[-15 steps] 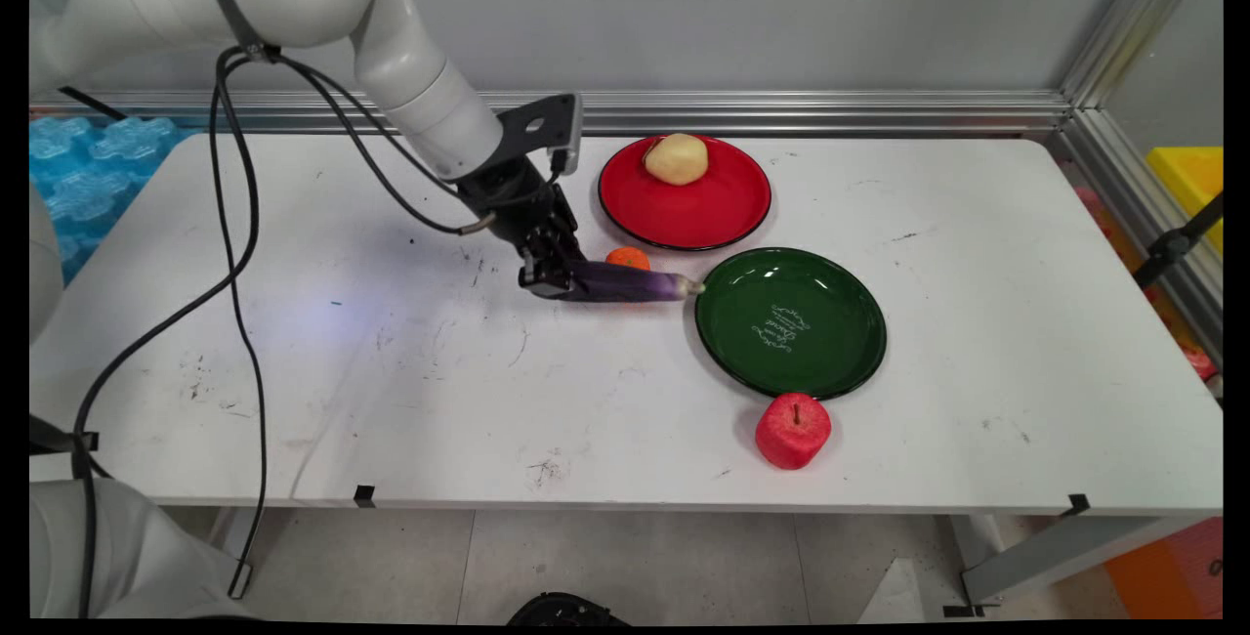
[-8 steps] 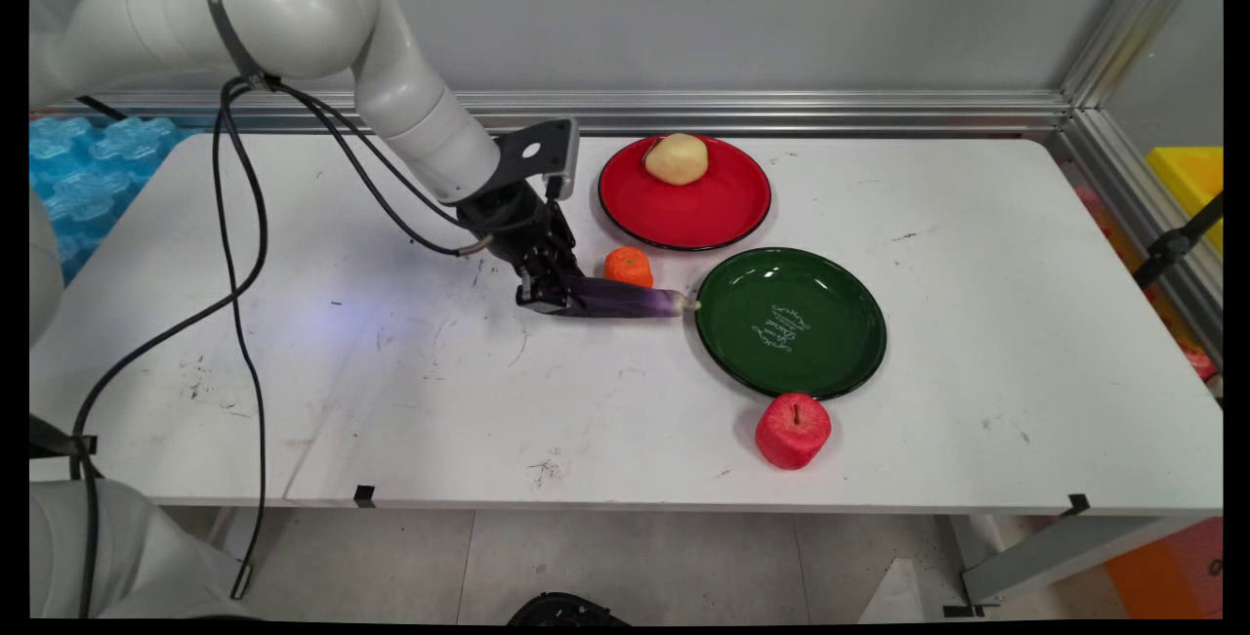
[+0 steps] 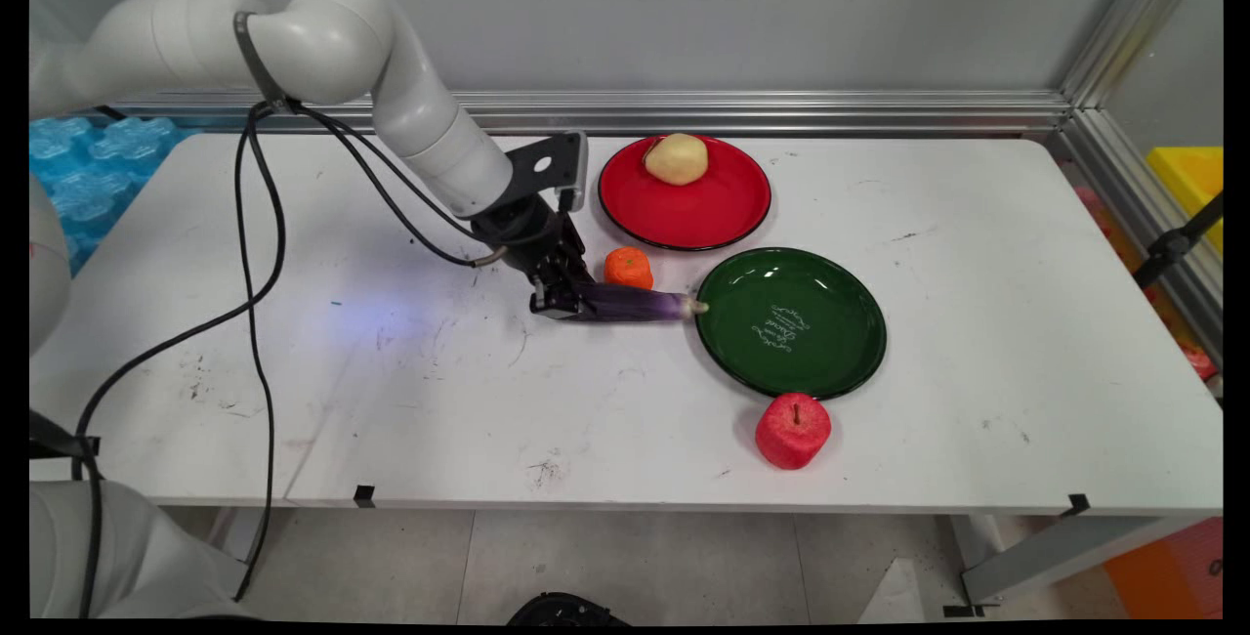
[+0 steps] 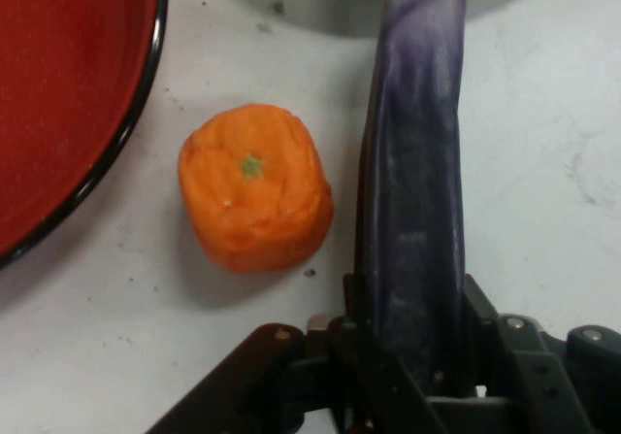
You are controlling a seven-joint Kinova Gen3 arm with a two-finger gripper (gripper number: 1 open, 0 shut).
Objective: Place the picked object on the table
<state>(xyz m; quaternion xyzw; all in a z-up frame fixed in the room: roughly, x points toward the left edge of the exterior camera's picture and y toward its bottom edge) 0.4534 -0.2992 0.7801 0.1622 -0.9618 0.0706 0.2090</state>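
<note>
A long purple eggplant (image 3: 630, 303) lies across the table with its pale stem end touching the rim of the green plate (image 3: 859, 342). My gripper (image 3: 559, 301) is shut on the eggplant's left end. In the hand view the eggplant (image 4: 415, 191) runs up from between my gripper (image 4: 412, 356) toward the dark plate at the top. A small orange (image 3: 628, 268) sits just behind the eggplant; in the hand view the orange (image 4: 255, 201) is to its left, a short gap apart.
A red plate (image 3: 723, 215) with a yellowish potato (image 3: 676, 158) on it stands at the back; its rim (image 4: 126, 123) shows in the hand view. A red apple (image 3: 792, 430) rests just in front of the green plate. Black cables hang at the left.
The gripper with the eggplant dropped toward the table, then shifted slightly right, keeping the stem end at the green plate's rim. The orange, half hidden before, now shows fully.
</note>
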